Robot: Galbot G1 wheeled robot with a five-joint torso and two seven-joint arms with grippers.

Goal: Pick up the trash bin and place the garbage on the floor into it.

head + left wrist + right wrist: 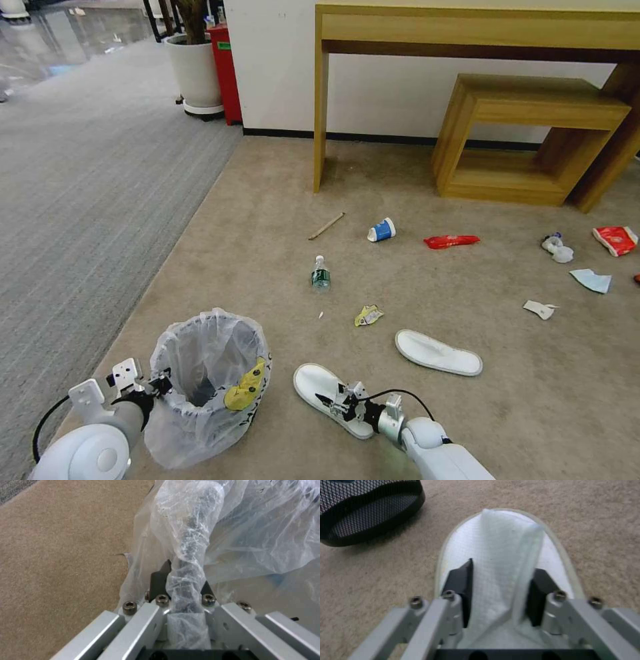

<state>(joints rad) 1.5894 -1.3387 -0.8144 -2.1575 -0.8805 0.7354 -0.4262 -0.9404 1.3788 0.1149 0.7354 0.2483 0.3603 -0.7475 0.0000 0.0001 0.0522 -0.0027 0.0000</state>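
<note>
Your left gripper (182, 580) was clenched on the bagged rim of the trash bin (208, 383), which stood on the beige floor (467, 427) at your lower left. Your right gripper (501, 582) pinched the upper of the near white slipper (319, 388), beside the bin

white wall (393, 87), wooden desk (467, 30), potted plant (195, 67)

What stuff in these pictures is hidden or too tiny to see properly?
- Head view: the bottom of the bag-lined round dark trash bin, hidden by crinkly plastic.
- Head view: the print on the small plastic bottle, too small.
- Right wrist view: the near end of the white slipper, covered by the right gripper.
</note>
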